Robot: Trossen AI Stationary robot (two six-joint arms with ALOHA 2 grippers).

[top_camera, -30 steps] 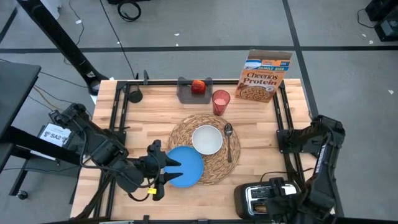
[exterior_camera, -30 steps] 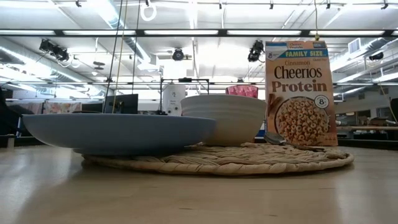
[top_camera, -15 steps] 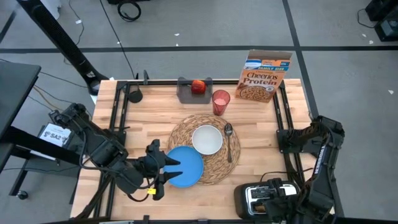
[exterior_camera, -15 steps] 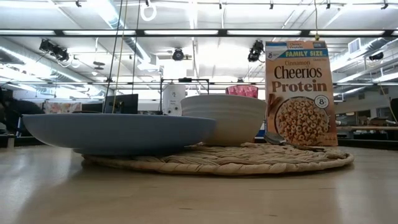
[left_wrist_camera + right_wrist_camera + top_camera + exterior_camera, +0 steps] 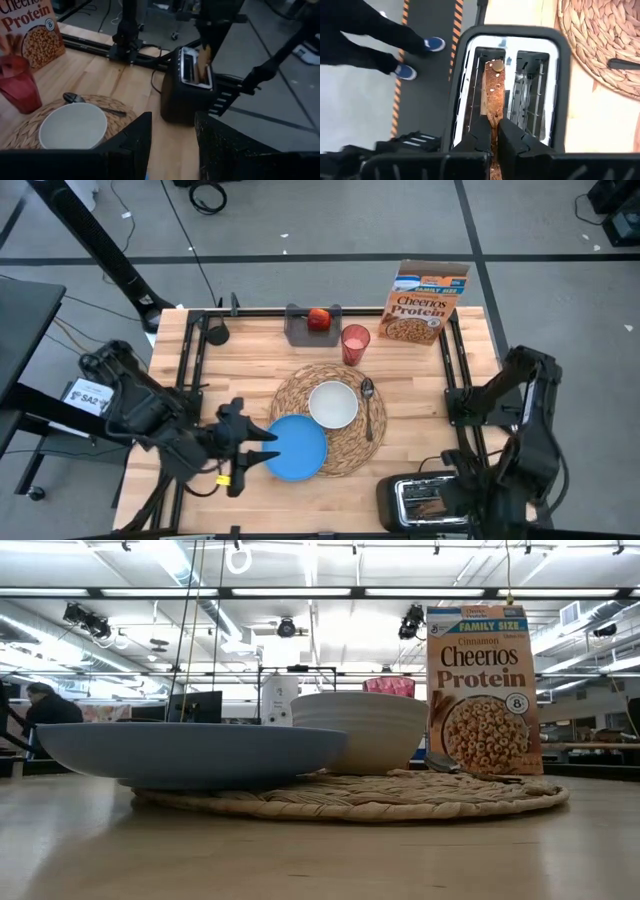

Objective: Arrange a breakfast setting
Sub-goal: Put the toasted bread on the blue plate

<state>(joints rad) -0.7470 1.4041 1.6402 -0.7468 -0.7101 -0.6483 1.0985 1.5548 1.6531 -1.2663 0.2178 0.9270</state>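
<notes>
Standing in toaster (image 5: 507,95) slot, toast slice (image 5: 492,95) btwn R jaws

Bare wood (image 5: 420,395) between placemat (image 5: 300,405) and toaster (image 5: 420,502) (near corner) is open.

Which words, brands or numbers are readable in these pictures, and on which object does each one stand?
"FAMILY SIZE", "Cinnamon", "Cheerios Protein": front of the Cheerios Protein box.
"8", in a round badge: same box front; the small print around it is too small to read.
"SA2": white label beside the left arm; the rest is unreadable.
No other readable text.
</notes>
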